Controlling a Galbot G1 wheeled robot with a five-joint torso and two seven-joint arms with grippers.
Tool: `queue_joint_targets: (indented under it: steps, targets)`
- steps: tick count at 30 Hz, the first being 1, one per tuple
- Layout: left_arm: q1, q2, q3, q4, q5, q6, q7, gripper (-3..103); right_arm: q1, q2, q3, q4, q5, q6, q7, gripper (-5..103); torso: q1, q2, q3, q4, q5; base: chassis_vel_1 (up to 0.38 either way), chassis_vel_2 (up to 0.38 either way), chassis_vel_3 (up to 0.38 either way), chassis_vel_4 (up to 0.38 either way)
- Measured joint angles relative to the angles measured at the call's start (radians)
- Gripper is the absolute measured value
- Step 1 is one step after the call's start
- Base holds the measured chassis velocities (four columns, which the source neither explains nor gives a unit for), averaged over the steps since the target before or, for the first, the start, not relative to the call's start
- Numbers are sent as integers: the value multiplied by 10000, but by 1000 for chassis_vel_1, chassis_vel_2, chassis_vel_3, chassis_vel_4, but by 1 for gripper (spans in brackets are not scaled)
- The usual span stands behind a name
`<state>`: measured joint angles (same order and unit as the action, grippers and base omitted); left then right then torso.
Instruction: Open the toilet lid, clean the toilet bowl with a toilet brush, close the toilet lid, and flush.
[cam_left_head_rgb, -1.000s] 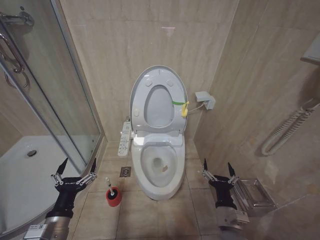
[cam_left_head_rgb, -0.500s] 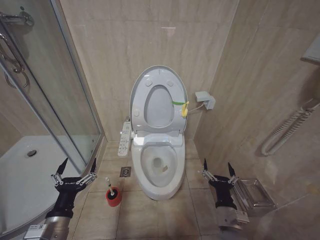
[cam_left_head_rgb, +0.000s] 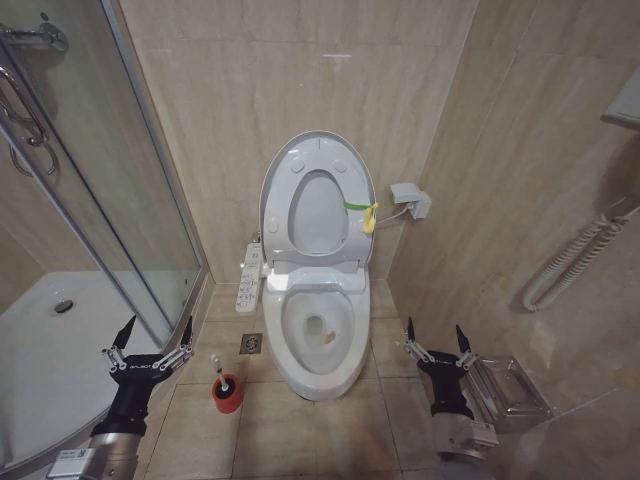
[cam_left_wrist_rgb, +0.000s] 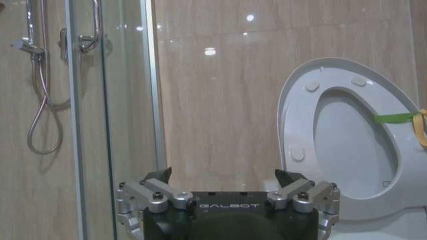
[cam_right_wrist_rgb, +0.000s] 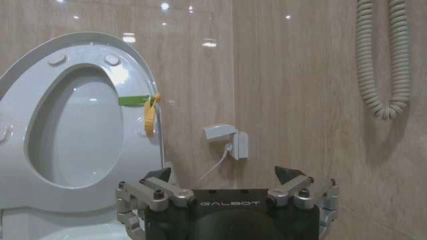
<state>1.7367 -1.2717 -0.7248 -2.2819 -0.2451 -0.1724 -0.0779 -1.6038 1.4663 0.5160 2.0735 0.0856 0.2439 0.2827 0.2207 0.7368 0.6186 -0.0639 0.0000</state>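
1. Centrally, the toilet lid (cam_left_head_rgb: 300, 165) stands raised against the tiled back wall (cam_left_head_rgb: 300, 70), with the seat ring (cam_left_head_rgb: 318, 215) lifted flat against it; a yellow-green tag (cam_left_head_rgb: 365, 213) hangs at its right edge.
2. Below it, the toilet bowl (cam_left_head_rgb: 318, 345) lies uncovered on the floor, and a white button panel (cam_left_head_rgb: 249, 278) runs along its left side.
3. Left of the bowl's front, a red holder (cam_left_head_rgb: 227, 393) stands on the floor tiles; the toilet brush (cam_left_head_rgb: 220, 378) sits upright in it, its thin pale handle poking out above, its head apparently sunk in the holder and not clearly seen.
4. The left gripper (cam_left_head_rgb: 150, 335) hangs low between the glass shower door (cam_left_head_rgb: 110, 200) and the red holder, fingers spread wide and holding nothing; it is near the brush but apart from it.
5. The right gripper (cam_left_head_rgb: 434, 335) hangs low to the right of the bowl, beside a clear tray (cam_left_head_rgb: 515, 395) at the right wall, fingers likewise spread and empty.
6. On the back wall, right of the lid, a small white box (cam_left_head_rgb: 410, 198) with a cable; on the right wall, a coiled cord (cam_left_head_rgb: 570, 265)
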Motion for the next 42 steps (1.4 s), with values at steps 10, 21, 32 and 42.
queue_joint_targets:
  steps: [10, 21, 32, 42]
  targets:
    - [0, 0, 0, 0, 0, 0, 0, 100, 0, 0, 0, 0, 0, 0, 0, 100, 0, 0, 0, 0, 0, 0, 0, 0, 0]
    - [0, 0, 0, 0, 0, 0, 0, 100, 0, 0, 0, 0, 0, 0, 0, 100, 0, 0, 0, 0, 0, 0, 0, 0, 0]
    - [-113, -82, 127, 8, -1, 328, -3, 100, 0, 0, 0, 0, 0, 0, -1, 100, 0, 0, 0, 1, 1, 0, 0, 0, 0]
    - [-1095, -831, 1236, 248, -45, 3183, -70, 100, 0, 0, 0, 0, 0, 0, 0, 100, 1, 0, 0, 0, 1, 0, 0, 0, 0]
